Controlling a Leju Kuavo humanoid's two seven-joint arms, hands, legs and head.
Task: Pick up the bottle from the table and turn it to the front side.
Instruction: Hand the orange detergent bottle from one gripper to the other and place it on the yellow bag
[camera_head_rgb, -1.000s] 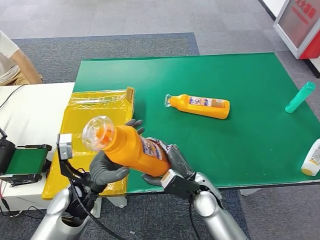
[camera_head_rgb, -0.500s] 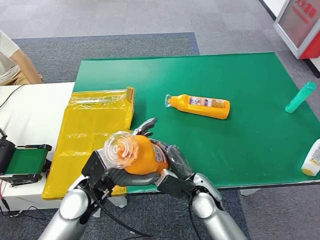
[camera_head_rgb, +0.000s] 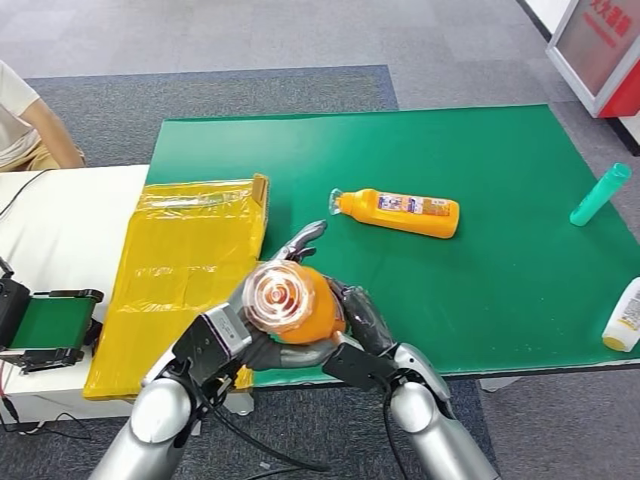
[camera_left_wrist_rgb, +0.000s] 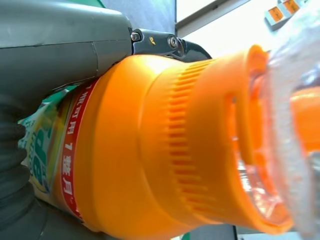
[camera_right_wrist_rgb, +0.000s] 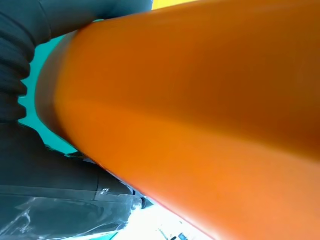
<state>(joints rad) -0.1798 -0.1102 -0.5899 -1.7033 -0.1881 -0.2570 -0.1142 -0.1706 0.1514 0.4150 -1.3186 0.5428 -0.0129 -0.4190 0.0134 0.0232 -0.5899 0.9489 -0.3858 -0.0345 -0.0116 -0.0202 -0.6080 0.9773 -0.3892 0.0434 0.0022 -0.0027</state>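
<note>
Where the white side table (camera_head_rgb: 68, 225) meets the left edge of my head view, I log a person's arm (camera_head_rgb: 45, 130) at the far corner, a small green-topped device (camera_head_rgb: 49, 325) at the near edge, and a yellow plastic bag (camera_head_rgb: 181, 270) lying flat across the seam onto the green table (camera_head_rgb: 453, 150). Next, my left hand (camera_head_rgb: 260, 345) grips the orange bottle (camera_head_rgb: 306, 310) from below and behind, fingers wrapped round its shoulder; the bottle is lifted off the table near the front edge, its clear cap (camera_head_rgb: 278, 296) pointing up at the camera. My right hand (camera_head_rgb: 362, 325) holds the bottle's body from the other side, fingers closed against it. Further right, a second orange bottle (camera_head_rgb: 400, 212) lies on its side mid-table; a teal bottle (camera_head_rgb: 600, 195) lies near the right edge; a white bottle (camera_head_rgb: 625, 318) sits at the right edge.
</note>
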